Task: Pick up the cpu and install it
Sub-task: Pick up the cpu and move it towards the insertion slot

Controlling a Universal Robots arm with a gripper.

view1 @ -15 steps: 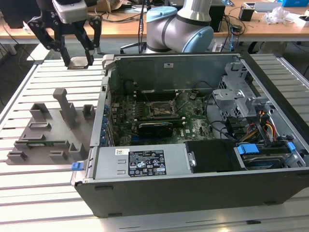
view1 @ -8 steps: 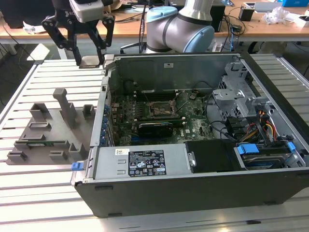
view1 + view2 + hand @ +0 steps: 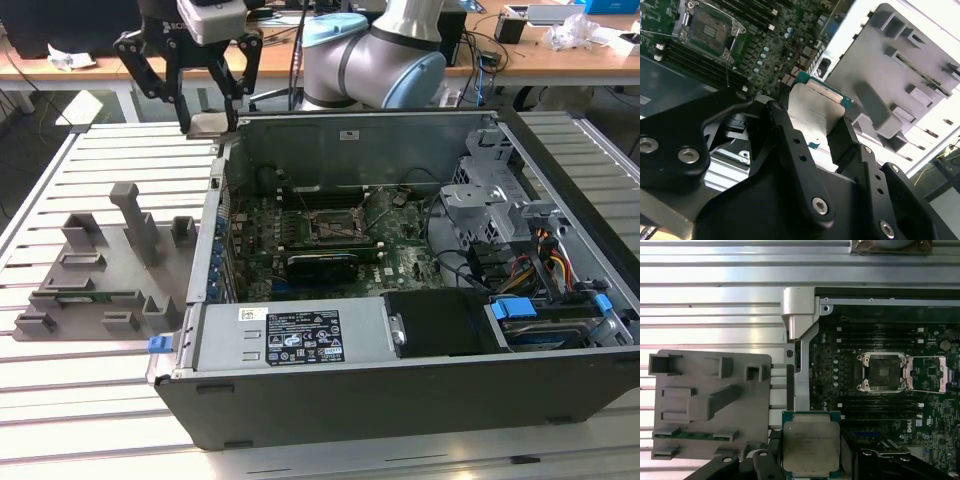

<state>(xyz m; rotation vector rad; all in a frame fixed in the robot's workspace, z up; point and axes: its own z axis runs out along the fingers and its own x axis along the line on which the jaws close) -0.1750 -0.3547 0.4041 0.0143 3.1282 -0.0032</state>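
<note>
fixture tray (image 3: 100,262): grey, on the slatted table (image 3: 120,160), just beside the computer case (image 3: 400,400).
gripper (image 3: 210,122): raised by the case's far corner, fingers (image 3: 790,145) clamped on the cpu (image 3: 811,447).
cpu: held off the table, metal lid showing in both wrist views.
socket (image 3: 328,225): uncovered on the motherboard (image 3: 400,262), well apart from the cpu.
</note>
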